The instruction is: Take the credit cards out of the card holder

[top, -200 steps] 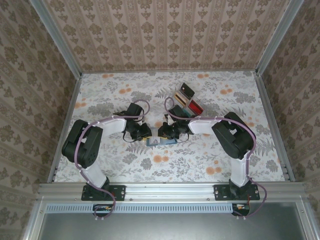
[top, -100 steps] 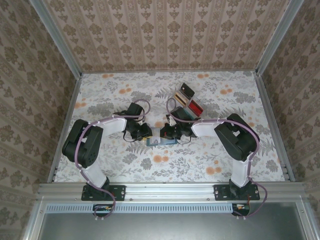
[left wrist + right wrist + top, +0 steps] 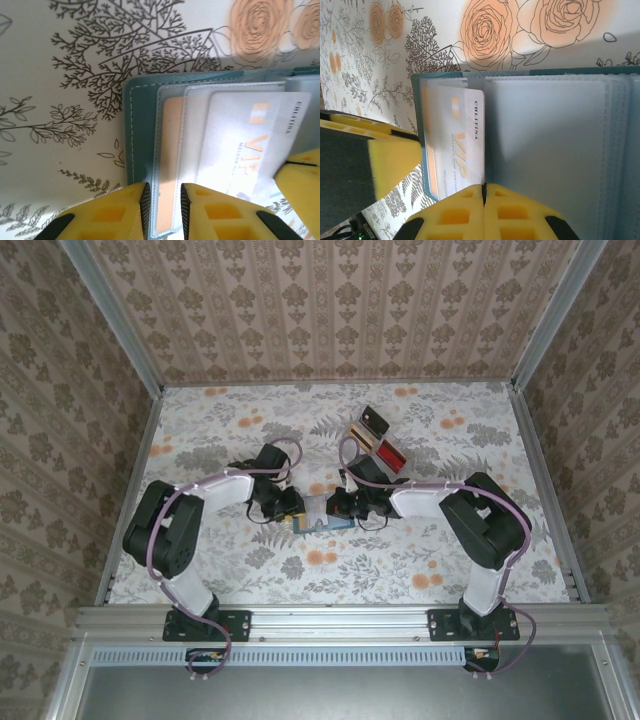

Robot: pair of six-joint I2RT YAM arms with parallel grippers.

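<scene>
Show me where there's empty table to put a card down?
Bare table: far left, between the left wall and the tray; far right, between the tray and the right wall; and the near strip between the holder and the rail. Crowded: the middle, where the left end effector and right end effector meet at the holder, tray just behind.

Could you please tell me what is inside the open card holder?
Inside the card holder: clear plastic sleeves, a white VIP card partly tucked among them, an orange card in another. Stacked frosted sleeves hide whether more cards lie under them.
</scene>
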